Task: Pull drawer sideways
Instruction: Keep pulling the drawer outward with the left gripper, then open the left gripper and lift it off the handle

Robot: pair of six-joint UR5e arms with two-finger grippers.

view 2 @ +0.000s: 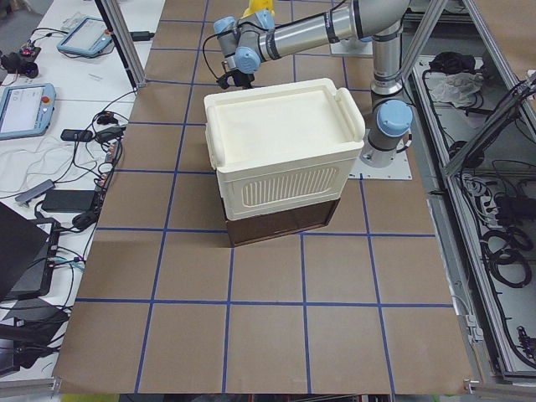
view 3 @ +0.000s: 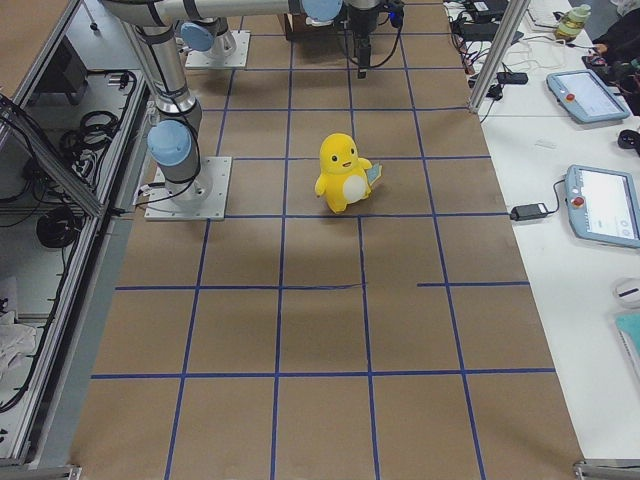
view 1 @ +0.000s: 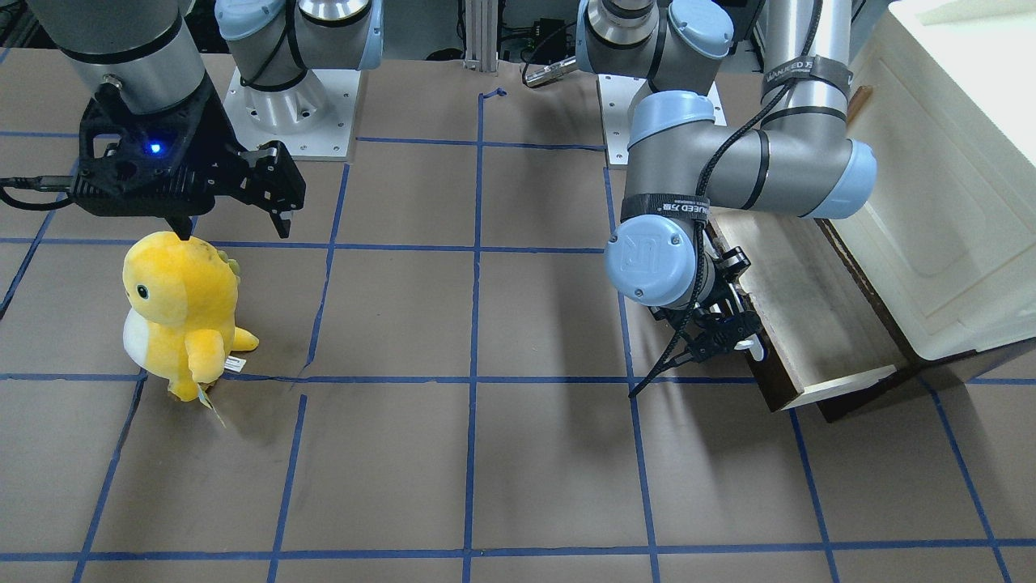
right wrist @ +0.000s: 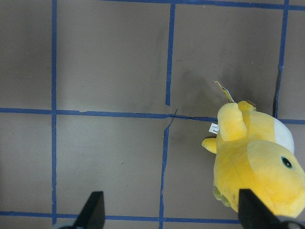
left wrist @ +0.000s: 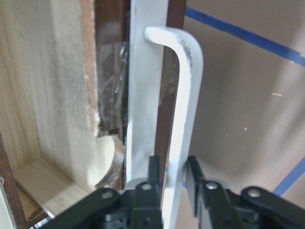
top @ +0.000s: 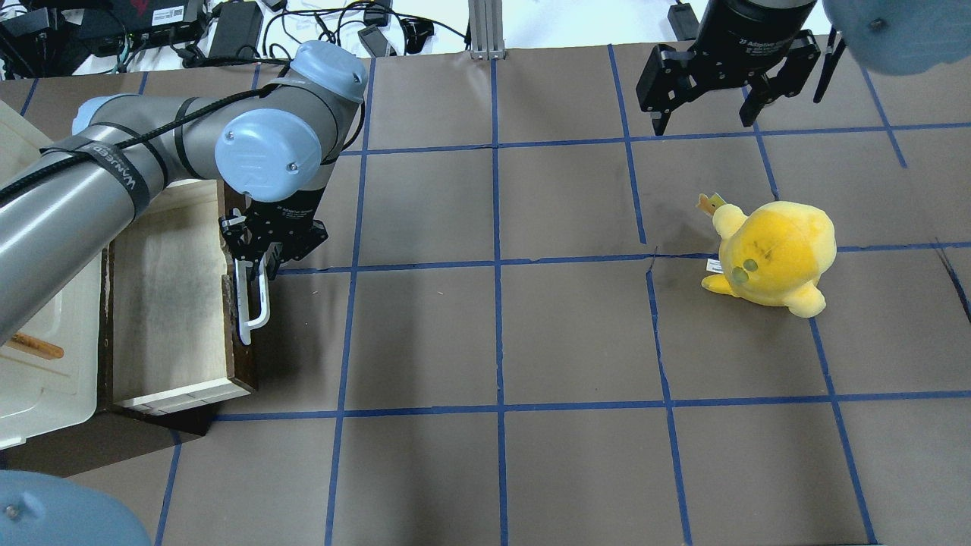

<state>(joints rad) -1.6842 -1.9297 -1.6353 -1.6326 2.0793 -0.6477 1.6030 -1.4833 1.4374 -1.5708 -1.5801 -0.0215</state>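
The drawer [top: 167,288] stands pulled out of the cream-white cabinet [top: 38,364], with its pale wood inside showing. Its dark brown front [top: 244,356] carries a long white bar handle [top: 256,307]. My left gripper [top: 262,262] is shut on that handle near its far end. The left wrist view shows the handle [left wrist: 183,95] between the two black fingers [left wrist: 153,174]. In the front-facing view the left gripper [view 1: 728,332] sits at the drawer [view 1: 809,308] front. My right gripper [top: 705,117] is open and empty, hanging above the table far from the drawer.
A yellow plush toy [top: 774,254] stands on the brown table just below and beside the right gripper [view 1: 235,227]; it also shows in the right wrist view [right wrist: 257,162]. The cabinet [view 1: 947,178] stands on the table's left side. Blue tape lines grid the surface.
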